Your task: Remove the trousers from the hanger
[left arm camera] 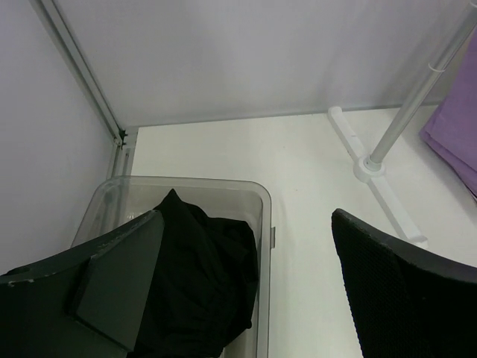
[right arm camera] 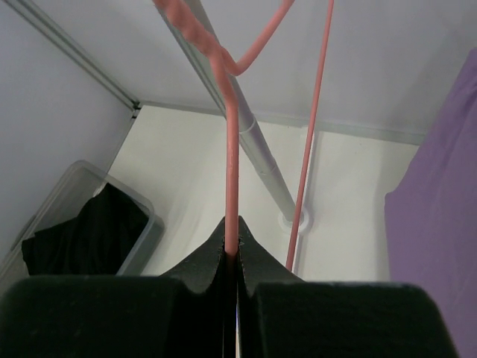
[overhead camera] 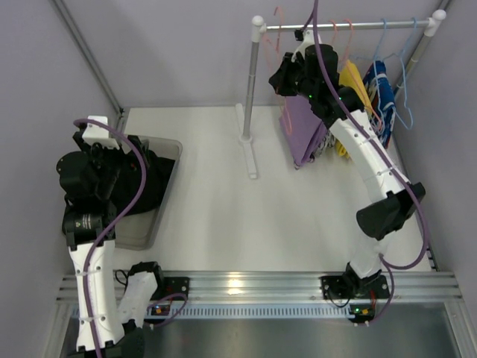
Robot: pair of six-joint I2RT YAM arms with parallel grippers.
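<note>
There are black trousers, lilac trousers and a pink hanger.

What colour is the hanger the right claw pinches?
Salmon pink hanger, clearest in the right wrist view.

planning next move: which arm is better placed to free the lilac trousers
Right, probably: the right gripper is shut on the pink hanger by the lilac trousers; the left gripper is open over the bin.

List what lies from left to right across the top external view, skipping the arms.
black trousers → rack post → purple trousers → yellow garment → blue patterned garment
</note>
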